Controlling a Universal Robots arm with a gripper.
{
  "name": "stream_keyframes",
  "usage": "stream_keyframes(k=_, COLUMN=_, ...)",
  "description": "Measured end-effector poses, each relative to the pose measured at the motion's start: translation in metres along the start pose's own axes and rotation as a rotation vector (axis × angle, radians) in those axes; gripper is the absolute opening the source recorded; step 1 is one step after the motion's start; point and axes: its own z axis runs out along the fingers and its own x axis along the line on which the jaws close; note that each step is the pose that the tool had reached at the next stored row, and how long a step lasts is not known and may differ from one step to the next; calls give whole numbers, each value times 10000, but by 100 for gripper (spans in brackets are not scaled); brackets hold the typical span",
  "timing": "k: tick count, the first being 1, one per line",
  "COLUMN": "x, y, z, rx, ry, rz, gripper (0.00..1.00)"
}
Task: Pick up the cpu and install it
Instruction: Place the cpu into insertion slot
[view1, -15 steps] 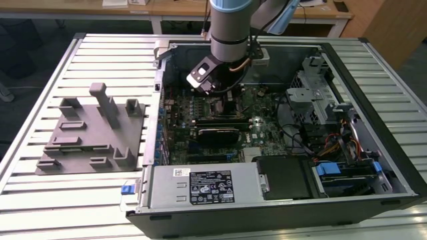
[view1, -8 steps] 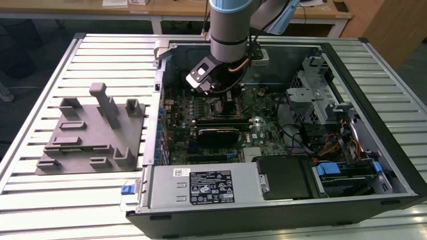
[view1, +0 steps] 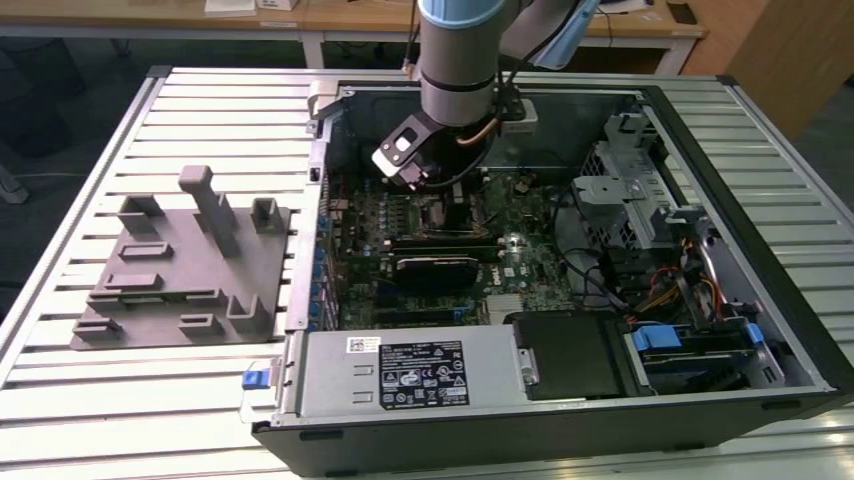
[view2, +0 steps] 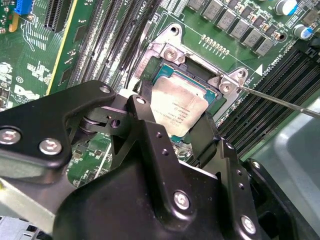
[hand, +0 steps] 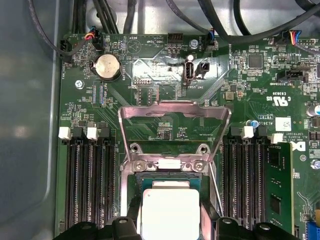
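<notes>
Now cpu (view2: 179, 107) at socket (view2: 170, 52), hand (view2: 176, 119) astride

- The cpu (hand: 169, 212) has a pale silver-grey top and a darker rim.
- The motherboard (hand: 250, 90) is green with fine pale print.
- The claw (view2: 174, 120) is black with silver screws.
- The memory slots (hand: 87, 185) are black with white latches.
- The fixture block (view1: 174, 270) is plain grey.
- The counter (view1: 80, 400) is pale silver with ridged stripes.

tool (view2: 175, 122): black, matt, smooth casing.
cpu (view2: 180, 107), beneath tool: pale metal, satin top.
load plate (hand: 175, 107), beyond tool: bare shiny metal.
</notes>
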Motion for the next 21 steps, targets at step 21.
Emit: stream_keyframes(k=21, x=2, y=8, z=10, rx=1, ry=69, rz=3, gripper=54)
